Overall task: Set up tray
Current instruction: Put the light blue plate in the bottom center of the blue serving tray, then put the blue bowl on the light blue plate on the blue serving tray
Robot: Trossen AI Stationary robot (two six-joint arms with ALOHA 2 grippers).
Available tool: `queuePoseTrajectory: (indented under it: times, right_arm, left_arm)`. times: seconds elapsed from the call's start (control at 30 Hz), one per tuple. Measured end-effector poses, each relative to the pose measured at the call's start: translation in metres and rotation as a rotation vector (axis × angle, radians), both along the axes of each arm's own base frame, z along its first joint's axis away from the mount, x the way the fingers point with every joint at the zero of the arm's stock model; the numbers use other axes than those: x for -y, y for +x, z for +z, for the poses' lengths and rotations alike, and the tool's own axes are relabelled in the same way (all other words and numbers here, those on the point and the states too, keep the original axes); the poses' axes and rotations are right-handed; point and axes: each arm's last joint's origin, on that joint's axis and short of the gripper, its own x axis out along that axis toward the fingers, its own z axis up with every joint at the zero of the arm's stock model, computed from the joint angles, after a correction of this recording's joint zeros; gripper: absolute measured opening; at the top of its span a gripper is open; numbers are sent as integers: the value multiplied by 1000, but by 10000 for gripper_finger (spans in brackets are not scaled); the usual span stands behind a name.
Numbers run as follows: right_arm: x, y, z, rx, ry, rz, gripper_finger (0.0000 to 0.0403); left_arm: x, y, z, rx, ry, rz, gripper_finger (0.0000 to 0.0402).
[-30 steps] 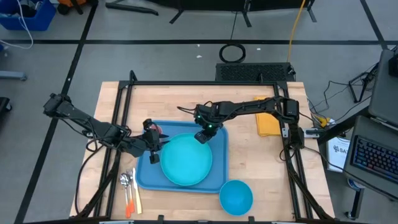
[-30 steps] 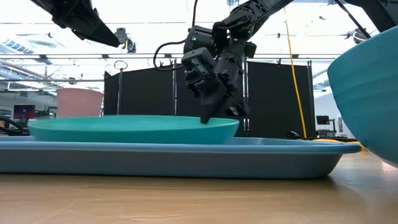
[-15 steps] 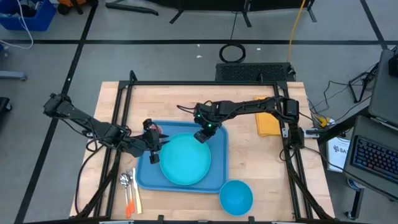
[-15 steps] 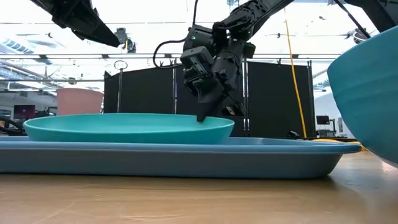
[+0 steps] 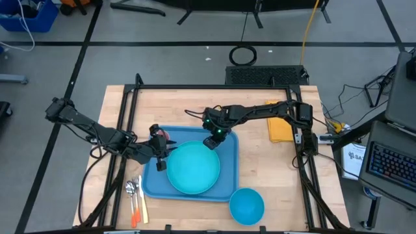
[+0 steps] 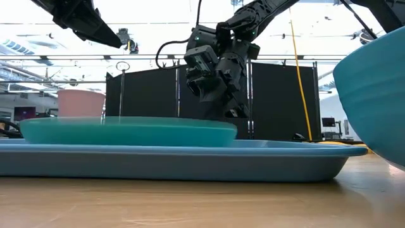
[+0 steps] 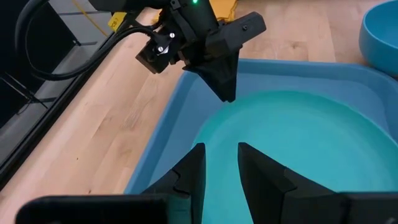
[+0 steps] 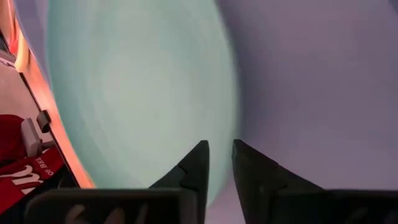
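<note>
The cyan plate (image 5: 194, 168) lies in the blue tray (image 5: 155, 187). The right hand (image 5: 212, 143) hovers at the plate's 1 o'clock rim, fingers narrowly parted, holding nothing. The left hand (image 5: 160, 162), narrowly parted too, sits at its 10 o'clock.

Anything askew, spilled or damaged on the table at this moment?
Nothing stands out. The cyan plate lies flat inside the tray, the blue bowl sits upright on the table beside it, and the cutlery lies beside the tray's other side. No spill shows.
</note>
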Motion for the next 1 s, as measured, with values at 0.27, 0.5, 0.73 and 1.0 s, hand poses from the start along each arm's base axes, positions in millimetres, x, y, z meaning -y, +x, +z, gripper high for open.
queuePoseTrajectory:
  times: [0.27, 0.5, 0.73, 1.0]
  right_arm:
    - [1, 5, 3, 65, -13, 1, 125]
    - [-2, 2, 15, 112, 8, 63, 131]
    - [-30, -7, 45, 170, -18, 150, 111]
    - [-79, -41, 76, 45, -219, 192, 98]
  left_arm:
    - [0, 0, 0, 0, 0, 0, 97]
    - [0, 0, 0, 0, 0, 0, 97]
    - [0, 0, 0, -1, -1, -1, 97]
    - [0, 0, -1, -5, -6, 4, 97]
